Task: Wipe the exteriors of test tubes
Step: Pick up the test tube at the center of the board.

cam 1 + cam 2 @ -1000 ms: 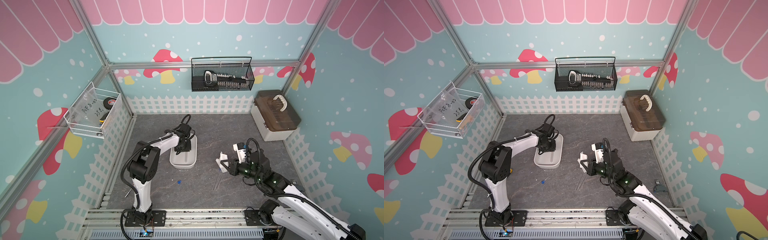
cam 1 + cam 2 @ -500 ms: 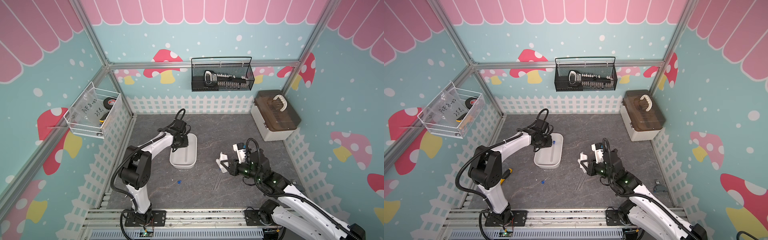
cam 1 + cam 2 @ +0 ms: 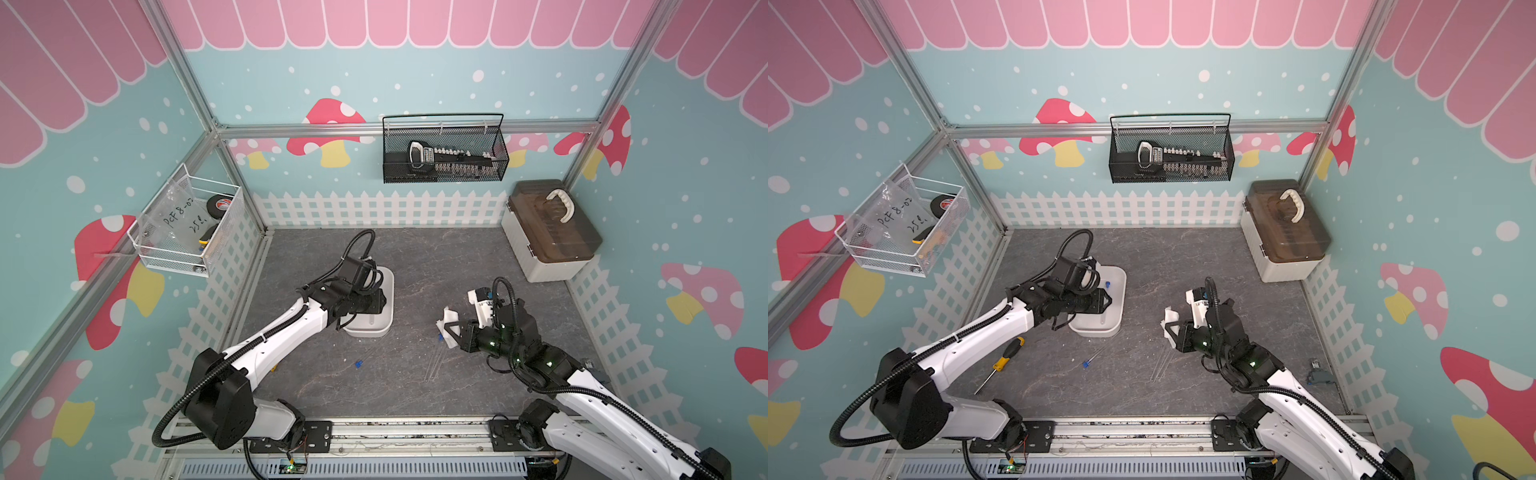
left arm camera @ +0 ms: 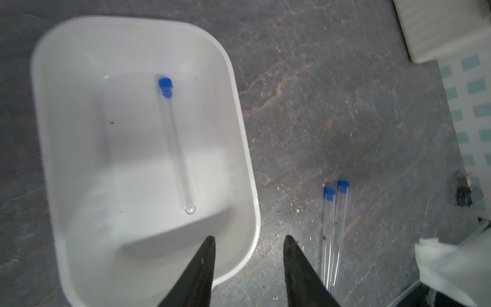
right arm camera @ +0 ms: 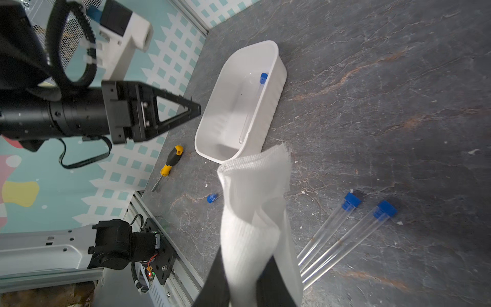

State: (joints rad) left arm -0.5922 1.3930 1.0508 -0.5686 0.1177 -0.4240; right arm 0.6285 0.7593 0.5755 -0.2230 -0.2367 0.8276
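One test tube (image 4: pixel 175 143) with a blue cap lies inside the white tray (image 4: pixel 239 106). Two more test tubes (image 5: pixel 345 234) lie side by side on the grey floor, faint in a top view (image 3: pixel 434 361). Another blue-capped tube (image 3: pixel 1086 364) lies on the floor in front of the tray. My left gripper (image 4: pixel 249 239) hovers open over the tray's near end with nothing between its fingers. My right gripper (image 5: pixel 244 265) is shut on the white cloth (image 5: pixel 252 199), held above the floor just beside the two tubes.
A yellow-and-black screwdriver (image 3: pixel 1007 357) lies near the left fence. A box with a brown lid (image 3: pixel 552 241) stands at the back right. A black wire basket (image 3: pixel 444 153) and a white wire basket (image 3: pixel 187 228) hang on the walls.
My left gripper has swung from the tray's far end toward its near end, and its jaws have widened a little. The right arm and the cloth have not moved.
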